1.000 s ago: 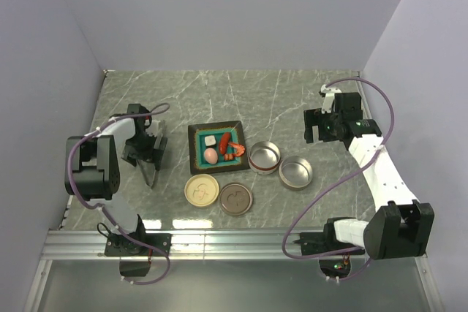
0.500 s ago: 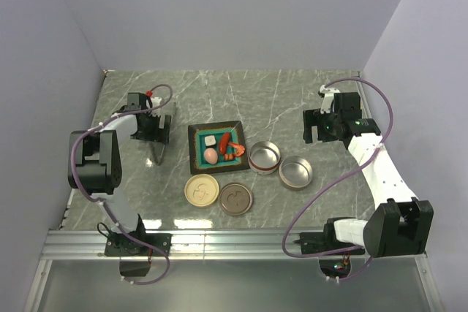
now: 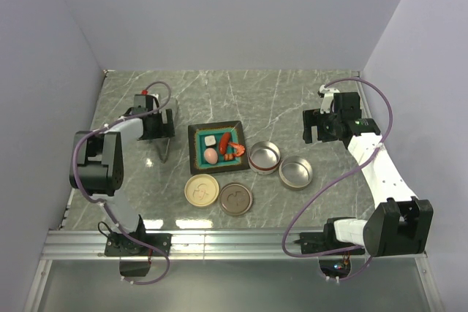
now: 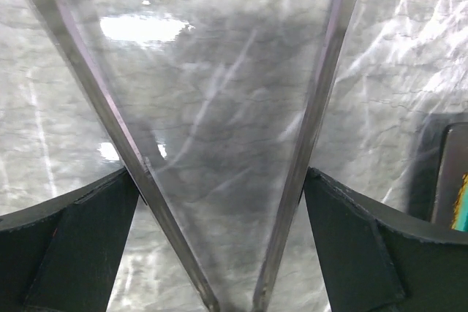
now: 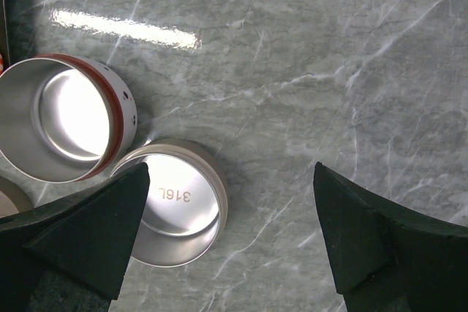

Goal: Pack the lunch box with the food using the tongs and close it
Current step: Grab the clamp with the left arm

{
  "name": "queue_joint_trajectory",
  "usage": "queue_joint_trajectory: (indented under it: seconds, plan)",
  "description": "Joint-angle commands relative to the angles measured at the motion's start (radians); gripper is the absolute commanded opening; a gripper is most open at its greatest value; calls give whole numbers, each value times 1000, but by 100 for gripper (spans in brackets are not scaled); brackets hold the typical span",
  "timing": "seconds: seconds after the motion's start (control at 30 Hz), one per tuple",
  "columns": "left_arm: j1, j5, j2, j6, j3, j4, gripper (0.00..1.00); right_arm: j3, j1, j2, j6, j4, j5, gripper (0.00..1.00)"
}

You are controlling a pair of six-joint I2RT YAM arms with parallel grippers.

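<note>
The silver tongs [image 3: 164, 148] sit between the fingers of my left gripper [image 3: 156, 125], left of the tray, and have travelled with it. In the left wrist view the tongs [image 4: 316, 115] spread in a V, each arm against a finger, and my left gripper [image 4: 221, 174] stands wide around them. The food lies on the teal tray [image 3: 193, 148]: pink egg [image 3: 210, 156], white cube [image 3: 210, 140], sausage [image 3: 224, 145], shrimp [image 3: 235, 151]. Two round steel lunch box tins [image 3: 264, 157] [image 3: 296, 172] stand open. My right gripper [image 5: 231, 169] is open and holds nothing, above the plain tin [image 5: 179, 213].
A tan lid [image 3: 202, 190] and a brown lid [image 3: 235, 199] lie in front of the tray. The red-banded tin [image 5: 115, 118] touches the plain one. Walls close the table at the left, back and right.
My left gripper has swung away from the near side toward the back and right, carrying the tongs along. The right arm has not moved.
</note>
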Motion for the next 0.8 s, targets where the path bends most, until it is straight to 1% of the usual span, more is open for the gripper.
queue_joint_trajectory:
  seconds: [0.0,0.13,0.33,0.4,0.43,0.5,0.53,0.7,0.73,0.77]
  plan:
    - [-42,-84,0,-58,-5,16,99,37,-2,1,-6,14,-4,100]
    - [-48,-166,72,-69,45,-24,99,38,-2,5,-6,12,-3,100]
    - [-50,-190,128,-71,82,-52,99,29,-2,4,-2,17,-11,100]
    - [-50,-196,141,-61,99,-61,95,29,-2,1,2,17,-15,100]
    - [-48,-195,143,-60,105,-66,88,29,-2,-1,3,22,-15,100]
    - [-50,-193,141,-38,115,-80,81,25,-2,-12,8,29,-20,100]
    - [-48,-195,138,-32,118,-84,74,23,-3,-15,11,32,-23,100]
    - [-48,-190,103,46,137,-125,70,9,-2,-54,26,61,-50,100]
    - [-48,-184,97,58,141,-135,67,9,-2,-58,31,62,-75,100]
    - [-48,-173,91,70,147,-144,67,23,-2,-61,32,55,-87,100]
